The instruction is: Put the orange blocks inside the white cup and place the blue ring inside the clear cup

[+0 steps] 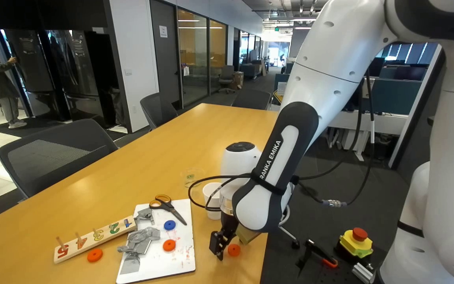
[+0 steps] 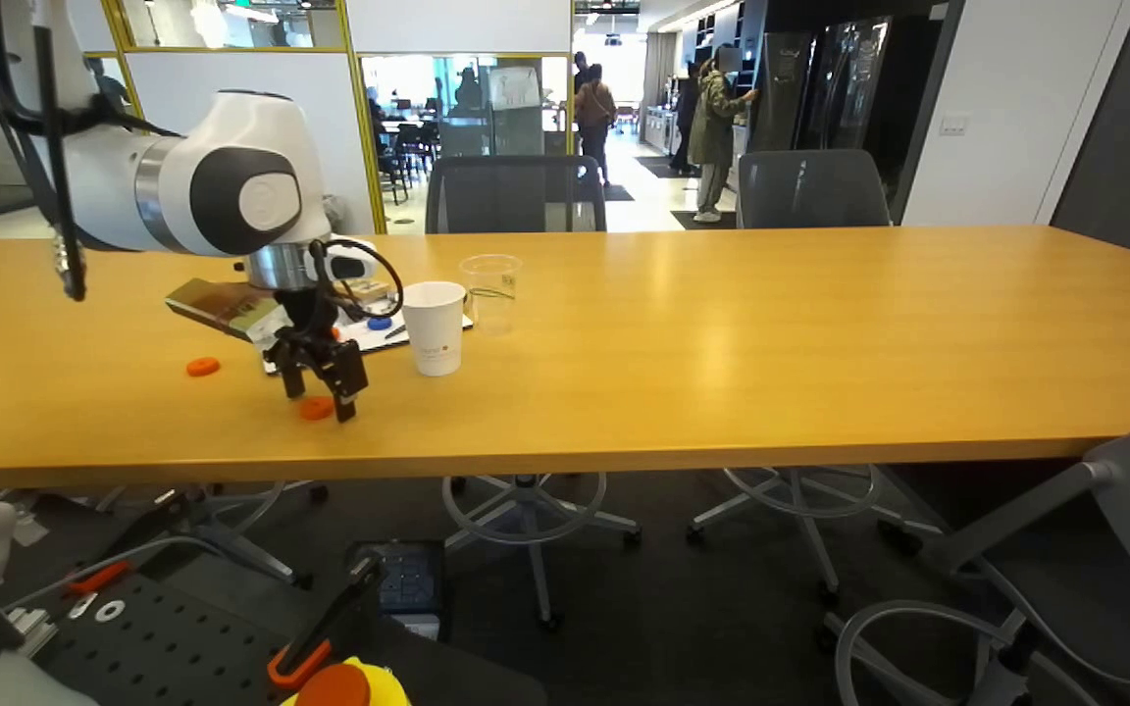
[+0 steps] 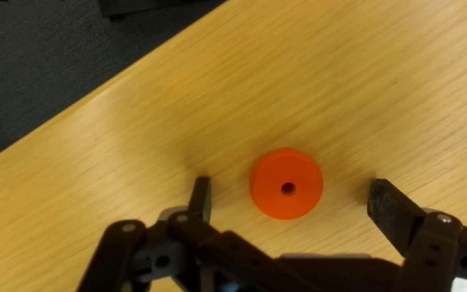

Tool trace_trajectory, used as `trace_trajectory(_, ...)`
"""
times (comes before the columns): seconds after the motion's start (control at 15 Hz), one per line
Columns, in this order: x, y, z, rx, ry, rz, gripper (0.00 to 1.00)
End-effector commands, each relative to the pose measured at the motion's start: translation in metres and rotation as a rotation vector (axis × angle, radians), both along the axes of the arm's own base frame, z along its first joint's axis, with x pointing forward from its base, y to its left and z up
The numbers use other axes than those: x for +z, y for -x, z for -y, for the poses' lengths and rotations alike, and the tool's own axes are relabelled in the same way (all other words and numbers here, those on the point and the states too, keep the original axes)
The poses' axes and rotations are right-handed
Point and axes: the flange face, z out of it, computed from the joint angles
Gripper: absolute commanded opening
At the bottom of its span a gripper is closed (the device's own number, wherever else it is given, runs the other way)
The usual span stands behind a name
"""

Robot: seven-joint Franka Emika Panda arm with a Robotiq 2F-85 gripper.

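Note:
Three round orange blocks show in an exterior view: one by my gripper, one on the white board, one on the table by the number strip. My gripper is open. Its fingers stand on either side of an orange block, apart from it, low over the table. The blue ring lies on the white board. The white cup stands upright near my gripper; cables partly cover it in an exterior view. The clear cup stands just behind the white cup.
The white board holds scissors and grey tape scraps. A wooden number strip lies beside it. A brown and green box is behind my gripper. The table edge is close to my gripper.

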Motion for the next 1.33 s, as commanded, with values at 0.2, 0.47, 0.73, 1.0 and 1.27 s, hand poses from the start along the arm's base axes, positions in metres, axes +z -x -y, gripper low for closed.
trace_trajectory(0.2,0.0084,0.0002,0.0053,-0.021,0.022,-0.023,1.0)
trace_trajectory(0.47,0.0095,0.0035,0.0026,-0.018,0.013,-0.053,1.0)
trace_trajectory(0.73,0.0095,0.0037,0.0012,-0.023,0.007,-0.034,1.0)
trace_trajectory(1.0,0.0121,0.0039,0.0012,-0.025,0.013,-0.01,1.0)
trace_trajectory(1.27,0.0126,0.0053,0.0009,-0.032,0.015,-0.011,1.0)
